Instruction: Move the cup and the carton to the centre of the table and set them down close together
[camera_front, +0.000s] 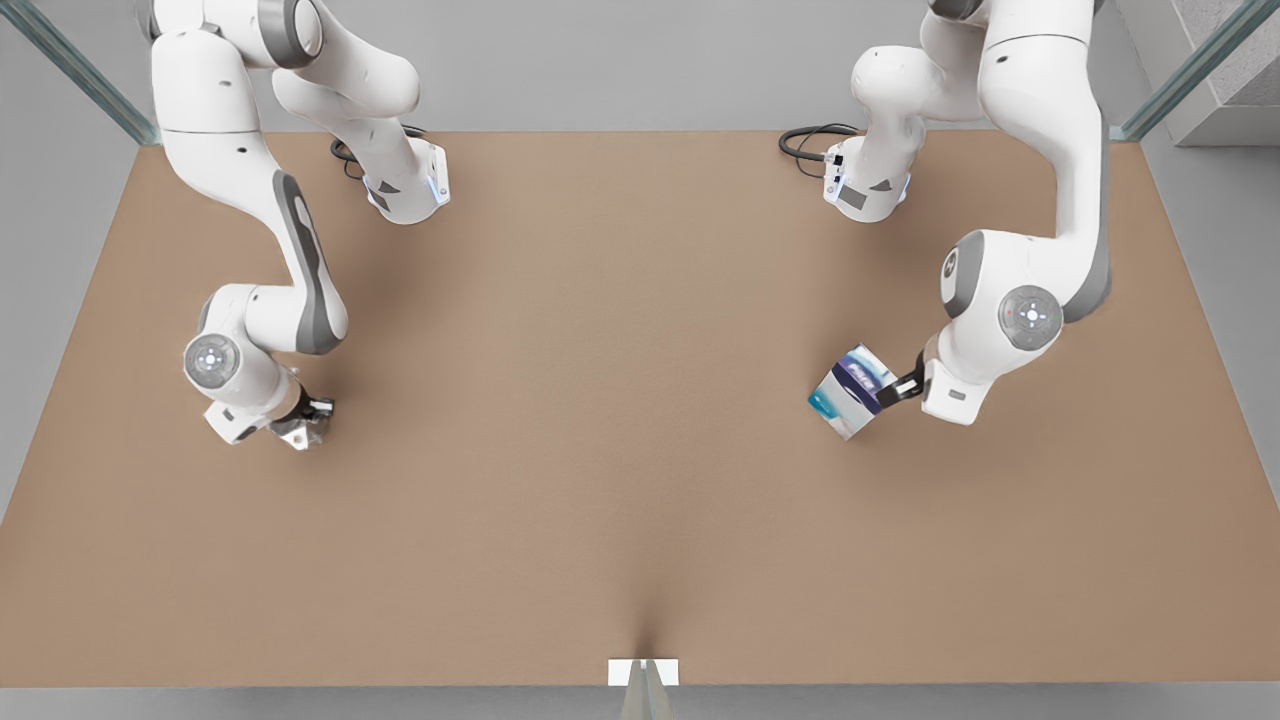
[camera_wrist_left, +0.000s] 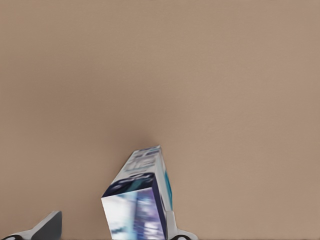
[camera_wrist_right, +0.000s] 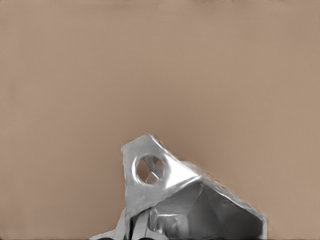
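Only the cup gripped, both objects still far from the table's middle.

The left gripper stood open around the carton well to the white tab's right in the front view; the right gripper clenched the cup well left. Gripping the carton, then carrying inward, appeared next.

The left wrist view's bottom edge cuts off the carton's near end. The cup hides the right gripper's fingertips and is cut off at the frame's edge.

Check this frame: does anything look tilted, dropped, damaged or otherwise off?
Nothing spilled or damaged. The carton sits askew between the left gripper's open fingers at the front view's right, tipped rather than upright. The cup is held by the right gripper at the front view's left. Both remain far from the centre of the table.
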